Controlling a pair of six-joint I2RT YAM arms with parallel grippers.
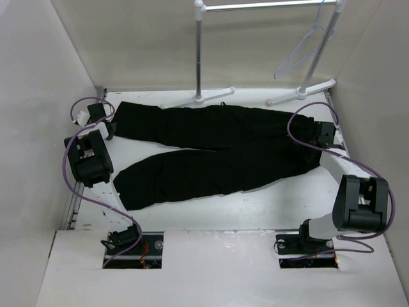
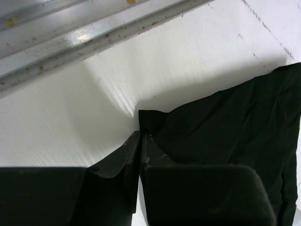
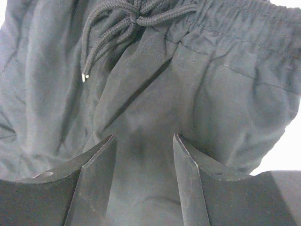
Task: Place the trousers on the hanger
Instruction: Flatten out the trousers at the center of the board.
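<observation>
Top external leaves finger spacing unreadable against the plain black soft fabric trousers (image 1: pixel 211 150); close up, the left gripper (image 2: pixel 140 136) pinches a cuff corner, the right gripper (image 3: pixel 144 136) gapes over the waistband.

Lab: white-walled robot enclosure (image 1: pixel 38 77)

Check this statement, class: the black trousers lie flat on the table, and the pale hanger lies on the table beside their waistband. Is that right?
Not quite. The trousers do lie flat on the table, but the hanger is not on it: it hangs from the rack rail behind them, as the top external view shows.
</observation>
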